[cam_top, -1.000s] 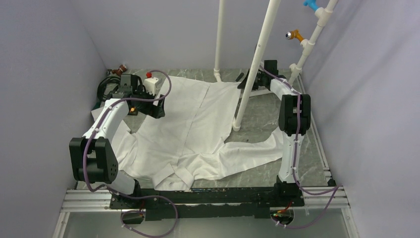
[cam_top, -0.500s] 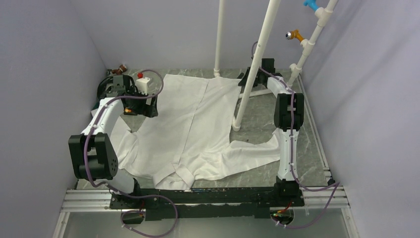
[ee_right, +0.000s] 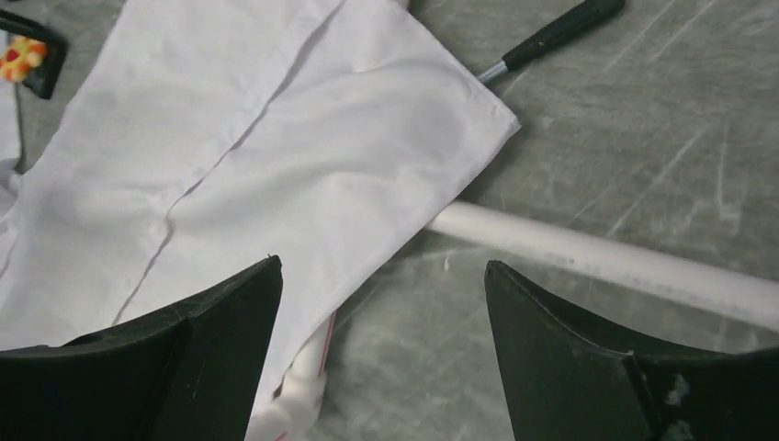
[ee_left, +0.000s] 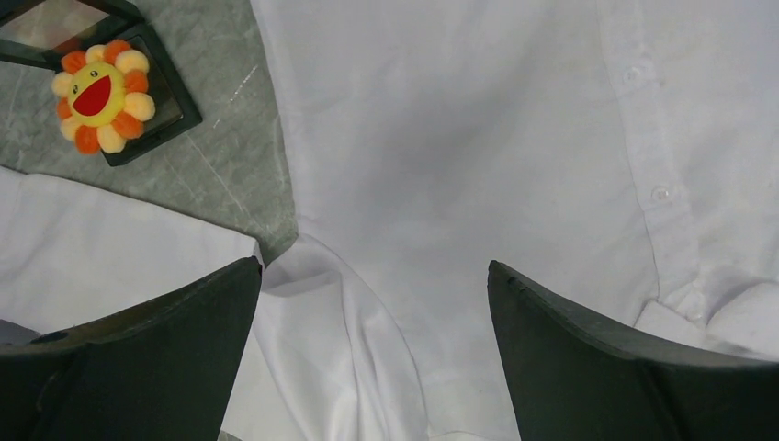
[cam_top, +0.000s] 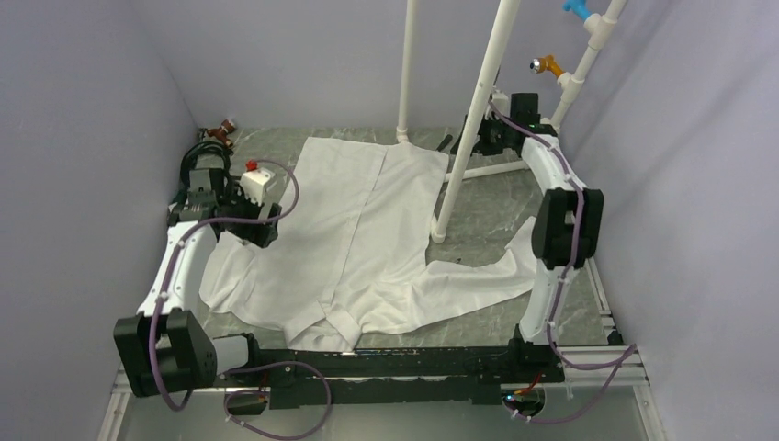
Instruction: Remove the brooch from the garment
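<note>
The brooch (ee_left: 99,96), an orange and yellow flower with a red mouth, lies on a small black square tray (ee_left: 170,103) on the table, just off the garment's edge. It also shows far off as the same brooch (ee_right: 22,52) in the right wrist view. The garment (cam_top: 367,230), a white button-front shirt, lies spread flat. My left gripper (ee_left: 375,271) hovers open over the shirt (ee_left: 459,156) near a sleeve seam, with nothing between its fingers. My right gripper (ee_right: 383,266) is open and empty above the table by the shirt's far hem corner (ee_right: 441,119).
A white pipe rack (cam_top: 468,119) stands at the back, and its base pipe (ee_right: 606,262) runs across under my right gripper. A black-handled tool (ee_right: 551,32) lies behind the hem. Orange and blue pegs (cam_top: 548,64) stick out from the rack at the upper right.
My right gripper has opened and drawn back toward the far right by the rack. My left arm has pulled left and nearer, its gripper still open.
</note>
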Action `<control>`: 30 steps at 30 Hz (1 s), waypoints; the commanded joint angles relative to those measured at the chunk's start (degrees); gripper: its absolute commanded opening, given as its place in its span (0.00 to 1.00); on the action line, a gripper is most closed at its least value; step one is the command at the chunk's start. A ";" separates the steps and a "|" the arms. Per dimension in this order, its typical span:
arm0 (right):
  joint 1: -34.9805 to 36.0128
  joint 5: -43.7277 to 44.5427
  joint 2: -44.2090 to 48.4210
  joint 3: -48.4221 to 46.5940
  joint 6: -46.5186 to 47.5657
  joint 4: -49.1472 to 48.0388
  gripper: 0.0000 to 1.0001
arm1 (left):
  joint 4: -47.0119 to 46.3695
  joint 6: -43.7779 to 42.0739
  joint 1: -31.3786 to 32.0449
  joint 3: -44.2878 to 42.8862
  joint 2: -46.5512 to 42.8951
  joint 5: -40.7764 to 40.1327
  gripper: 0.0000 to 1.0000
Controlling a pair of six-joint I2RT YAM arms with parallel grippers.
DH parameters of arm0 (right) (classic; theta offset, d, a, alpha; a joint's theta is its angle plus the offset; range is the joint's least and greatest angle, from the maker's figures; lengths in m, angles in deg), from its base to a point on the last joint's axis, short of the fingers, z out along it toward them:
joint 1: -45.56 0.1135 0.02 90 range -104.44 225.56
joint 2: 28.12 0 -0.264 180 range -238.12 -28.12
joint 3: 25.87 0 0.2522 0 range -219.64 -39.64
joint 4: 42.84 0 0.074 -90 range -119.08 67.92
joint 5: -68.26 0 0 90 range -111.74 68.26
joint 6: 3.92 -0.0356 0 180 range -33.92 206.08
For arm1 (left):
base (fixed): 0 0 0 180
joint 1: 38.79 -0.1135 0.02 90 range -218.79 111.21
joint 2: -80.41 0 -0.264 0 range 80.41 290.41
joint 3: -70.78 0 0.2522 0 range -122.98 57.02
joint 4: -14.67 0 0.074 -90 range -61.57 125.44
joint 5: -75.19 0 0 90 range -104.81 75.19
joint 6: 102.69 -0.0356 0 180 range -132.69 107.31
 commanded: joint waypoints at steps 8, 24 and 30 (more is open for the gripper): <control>-15.33 8.57 23.02 20.40 17.23 21.77 0.82 | 1.78 -7.17 1.42 3.47 -6.82 6.19 0.99; -24.40 25.21 12.35 22.61 20.14 20.66 0.85 | -0.21 -4.63 4.52 6.56 -11.06 4.62 0.99; -24.74 24.41 8.77 19.00 22.02 22.77 0.13 | -0.52 -3.31 4.54 6.61 -11.15 4.69 0.99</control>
